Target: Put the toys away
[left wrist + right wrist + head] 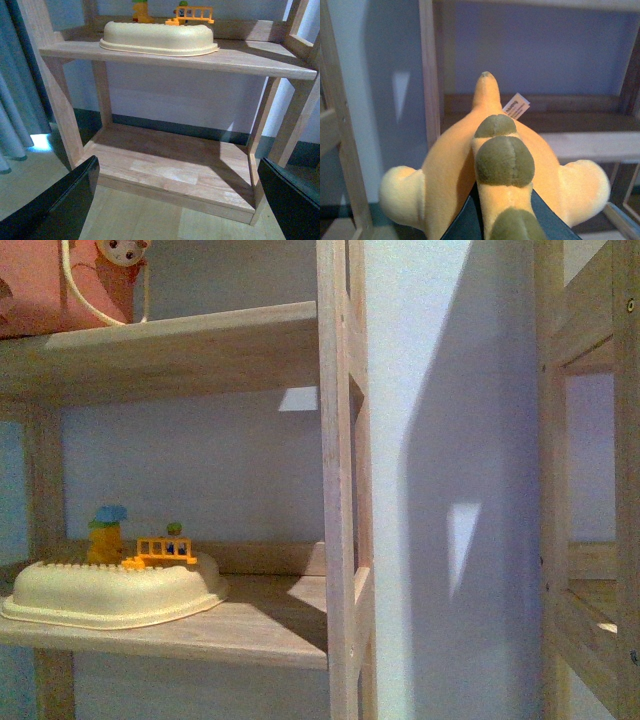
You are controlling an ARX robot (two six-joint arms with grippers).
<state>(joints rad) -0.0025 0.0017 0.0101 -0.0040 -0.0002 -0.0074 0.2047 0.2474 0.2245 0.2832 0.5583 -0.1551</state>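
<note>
**A:** Where is your left claw (177,170)?

**B:** Spread wide, empty, facing the lower shelf (150,155); no toy near it.

**A:** And the right?

**B:** My right claw (506,212) is clenched on the plush animal (445,170). It stretches straight ahead from the jaws, its long axis aimed at the pale shelf board (590,145) beyond. I judge this arm does the placing.
</note>
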